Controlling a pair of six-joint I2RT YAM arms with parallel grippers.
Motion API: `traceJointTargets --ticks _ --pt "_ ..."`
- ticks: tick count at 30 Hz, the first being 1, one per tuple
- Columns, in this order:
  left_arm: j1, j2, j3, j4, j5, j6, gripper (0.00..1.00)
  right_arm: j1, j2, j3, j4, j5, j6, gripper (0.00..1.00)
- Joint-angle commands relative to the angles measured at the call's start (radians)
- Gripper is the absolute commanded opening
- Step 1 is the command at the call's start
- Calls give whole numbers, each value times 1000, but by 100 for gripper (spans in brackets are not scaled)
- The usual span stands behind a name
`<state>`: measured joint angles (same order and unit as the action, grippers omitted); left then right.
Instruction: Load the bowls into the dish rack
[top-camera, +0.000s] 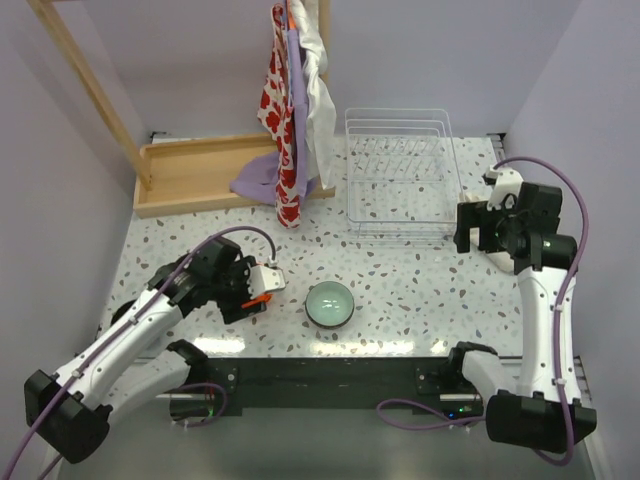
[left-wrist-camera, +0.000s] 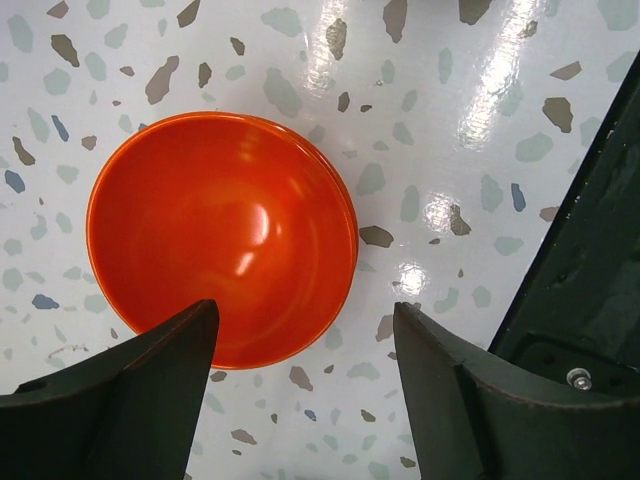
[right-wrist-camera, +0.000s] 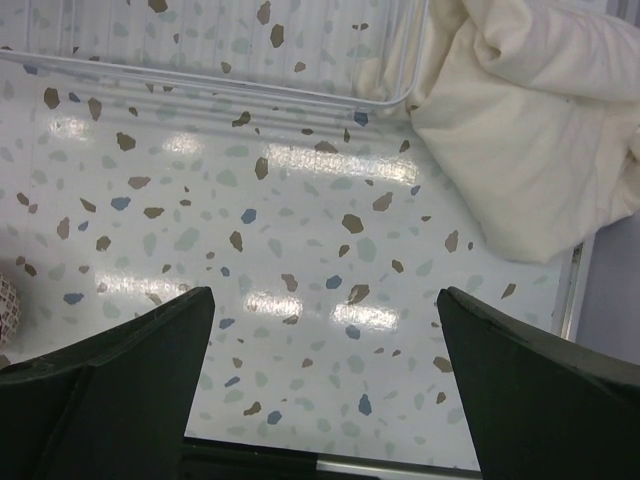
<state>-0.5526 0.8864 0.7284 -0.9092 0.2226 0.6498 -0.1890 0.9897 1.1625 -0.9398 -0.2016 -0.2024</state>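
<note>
Top view: the left gripper (top-camera: 258, 292) hangs low over the orange bowl (top-camera: 259, 298), which shows only as a sliver beneath it. The mint green bowl (top-camera: 329, 303) sits just to that gripper's right on the speckled terrazzo tabletop (top-camera: 400, 290). The right gripper (top-camera: 465, 228) hovers just beside the right end of the white wire dish rack (top-camera: 400, 175). To the left of the rack, patterned cloths (top-camera: 292, 110) hang over a wooden tray (top-camera: 200, 172), and lilac walls (top-camera: 60, 200) close in the table.

Left wrist view: the left gripper (left-wrist-camera: 305, 310) has its jaws spread. The orange bowl (left-wrist-camera: 220, 235) lies ahead and leftward, its near rim under the left jaw's tip. A black rail (left-wrist-camera: 590, 270) edges the right.

Right wrist view: the right gripper (right-wrist-camera: 325, 300) is spread wide over bare glossy terrazzo. The dish rack (right-wrist-camera: 200, 75) wires lie ahead, and a cream cloth (right-wrist-camera: 540, 130) is bunched ahead to the right.
</note>
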Motion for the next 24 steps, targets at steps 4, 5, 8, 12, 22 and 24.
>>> traceJointTargets --ticks 4,5,8,12,22,24 --pt "-10 54 -9 115 -48 -9 74 2 -42 -20 12 -4 4 99" --pt "-10 60 -11 119 -48 -9 74 2 -42 -26 12 -5 8 99" --pt "-10 82 -15 139 -45 -7 73 0 -43 -35 16 -4 8 99" --pt "-12 92 -18 145 -34 -9 70 0 -45 -38 15 1 0 99" --pt "-17 97 -1 99 44 -16 71 0 -40 -47 18 -15 -6 99" --pt "-18 101 -1 98 43 -13 71 2 -40 -55 24 -16 -3 99"
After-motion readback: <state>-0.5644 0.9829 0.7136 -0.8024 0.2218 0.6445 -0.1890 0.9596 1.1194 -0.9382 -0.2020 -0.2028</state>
